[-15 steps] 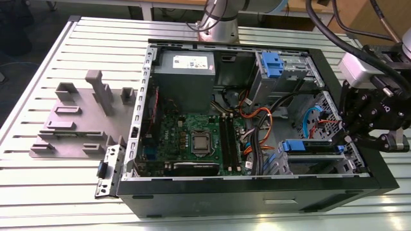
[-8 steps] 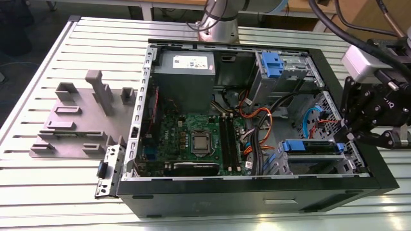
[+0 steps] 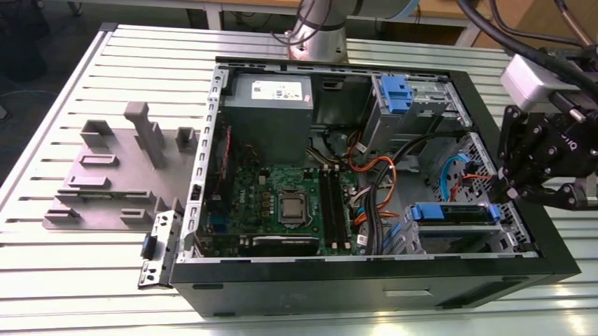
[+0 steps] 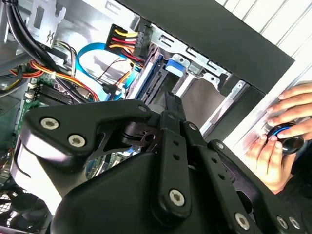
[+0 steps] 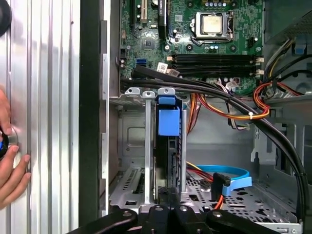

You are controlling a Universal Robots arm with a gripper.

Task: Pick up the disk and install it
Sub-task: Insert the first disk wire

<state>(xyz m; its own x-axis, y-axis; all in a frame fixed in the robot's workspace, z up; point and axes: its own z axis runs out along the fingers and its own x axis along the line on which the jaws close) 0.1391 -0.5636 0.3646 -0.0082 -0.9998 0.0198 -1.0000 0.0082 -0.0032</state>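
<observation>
I hold the gripper [image 3: 550,192] at the exterior view's right, beside the case [image 3: 374,280], fingers closed; the disk [image 3: 455,213] sits in the lower drive bay, so its blue rail faces up for access.

Bright even light, soft focus

The black, angular metal gripper [image 3: 551,190] is built from flat linkage bars joined by round silver screw heads, seen close in the second wrist view [image 4: 168,146]. Above it sits a light grey boxy wrist housing [image 3: 534,78], with thick black cables [image 3: 523,31] looping over it. The silver cylindrical arm base [image 3: 318,38] stands behind the case.
</observation>
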